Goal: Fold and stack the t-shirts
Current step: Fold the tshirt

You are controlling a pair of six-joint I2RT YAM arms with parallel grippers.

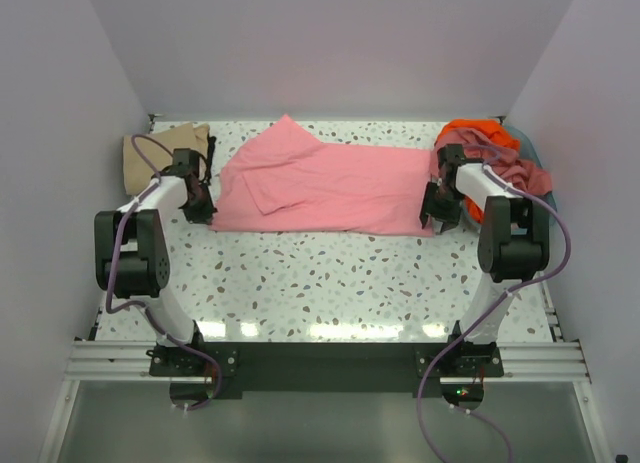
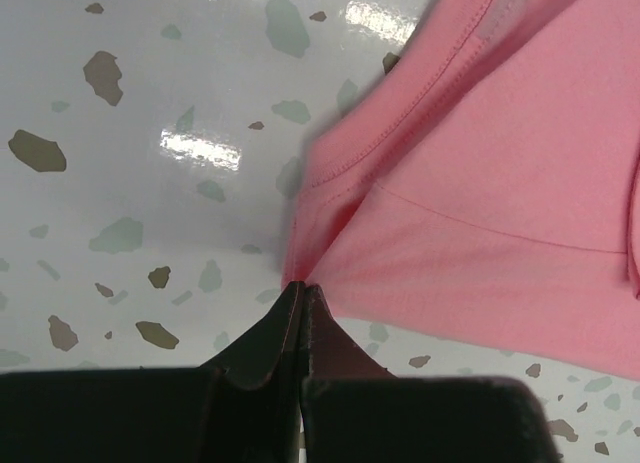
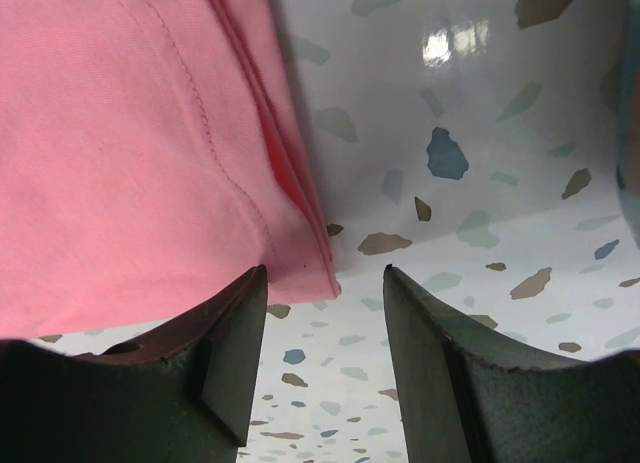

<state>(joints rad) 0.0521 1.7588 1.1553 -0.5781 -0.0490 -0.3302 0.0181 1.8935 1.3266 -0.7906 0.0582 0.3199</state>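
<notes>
So, far left first: the tan t-shirt (image 1: 165, 151) sits neatly folded in the back-left corner of the speckled table (image 1: 330, 283). Right beside it the left arm is folded up at the elbow, forearm reaching away from its base. The wrist tips down so the left gripper (image 2: 302, 289) meets the left edge of the light pink t-shirt (image 1: 330, 188). Its jaws are pressed together, pinching a bit of that shirt's hem, and the wrist cam shows fabric puckering into the tips. The pink shirt lies spread across the middle of the table, a bit rumpled. At its near right corner the right arm mirrors the pose. The right gripper (image 3: 325, 283) has its jaws apart, with the shirt's corner lying just by one finger and nothing held. In the far right corner is the blue basket (image 1: 528, 145), with an orange t-shirt (image 1: 472, 133) and a dusty pink t-shirt (image 1: 518, 171) heaped in it and spilling over the rim.
</notes>
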